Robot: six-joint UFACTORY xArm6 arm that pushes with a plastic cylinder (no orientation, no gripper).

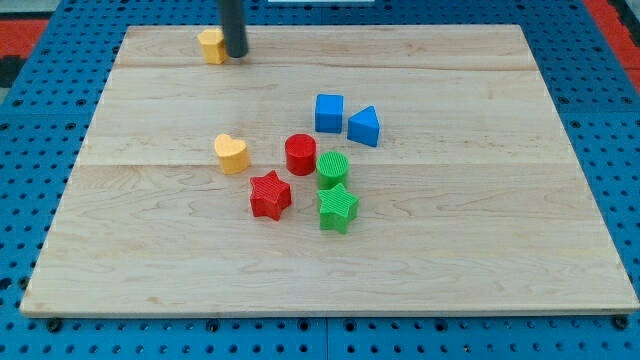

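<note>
My tip [236, 55] rests on the wooden board [480, 230] near the view's top left, touching or almost touching the right side of a yellow block [211, 46] whose shape is partly hidden by the rod. Further down the board sits a yellow heart [231, 154]. To its right stand a red cylinder [300, 154] and a green cylinder [332, 169]. Below them lie a red star [269, 195] and a green star [338, 208]. A blue cube [329, 112] and a blue triangle [364, 126] stand side by side above the cluster.
The board lies on a blue pegboard table [40, 110]. A red strip [20, 25] shows at the view's top corners. The yellow block by the tip is close to the board's top edge.
</note>
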